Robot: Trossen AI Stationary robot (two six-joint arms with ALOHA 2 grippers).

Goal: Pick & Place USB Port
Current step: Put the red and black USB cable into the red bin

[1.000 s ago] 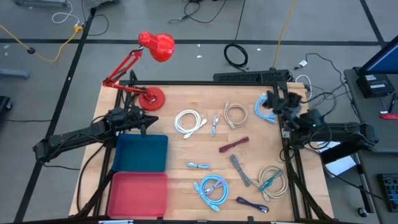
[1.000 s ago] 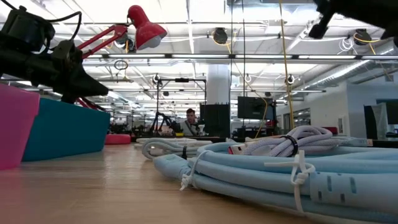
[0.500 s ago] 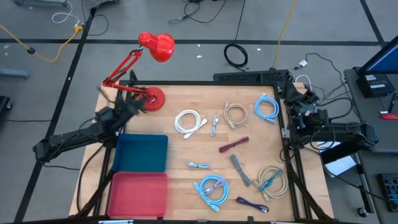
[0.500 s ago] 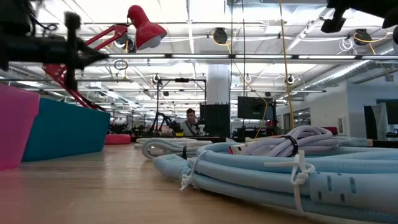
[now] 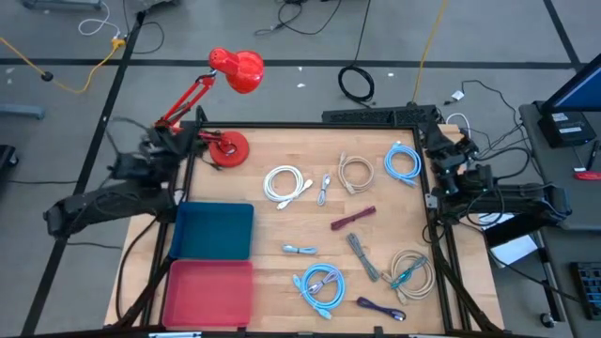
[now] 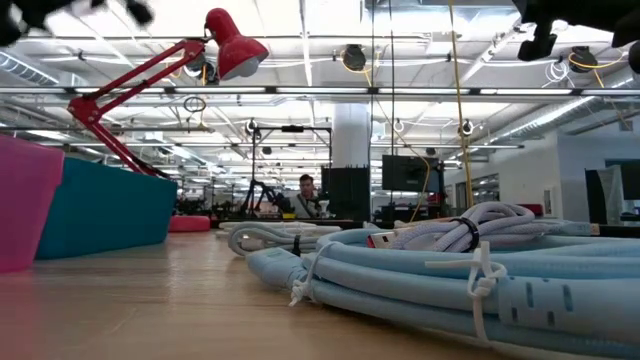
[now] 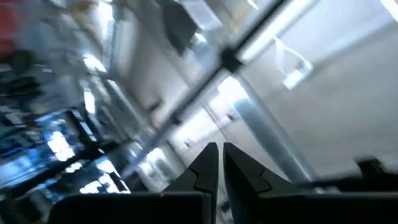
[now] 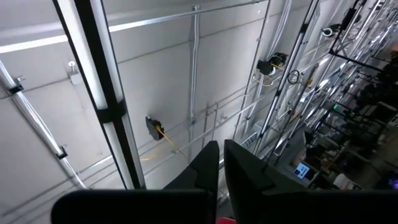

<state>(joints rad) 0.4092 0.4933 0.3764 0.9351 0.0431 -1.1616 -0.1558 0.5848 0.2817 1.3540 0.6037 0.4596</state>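
Note:
Several coiled and loose USB cables lie flat on the wooden table: a white coil point(image 5: 285, 183), a beige coil point(image 5: 355, 172), a blue coil point(image 5: 402, 162), a maroon cable point(image 5: 352, 218), a grey cable point(image 5: 362, 255), another blue coil point(image 5: 319, 284) and a beige-and-teal coil point(image 5: 410, 272). My left gripper point(image 7: 216, 163) is drawn back over the table's far-left corner point(image 5: 161, 145), shut and pointing up at the ceiling. My right gripper point(image 8: 221, 158) sits at the right edge point(image 5: 443, 150), beside the blue coil, also shut and pointing up. Neither holds anything.
A blue bin point(image 5: 214, 230) and a red bin point(image 5: 208, 293) stand at the table's near left. A red desk lamp point(image 5: 230, 70) has its base point(image 5: 228, 148) on the far-left corner, next to my left arm. Small cables point(image 5: 299, 249) and a dark one point(image 5: 380, 308) lie between.
My left gripper has pulled back from above the blue bin toward the far-left corner, rising and tipping upward. My right gripper has withdrawn from over the blue coil toward the right edge and tipped up; the coil lies uncovered where it was.

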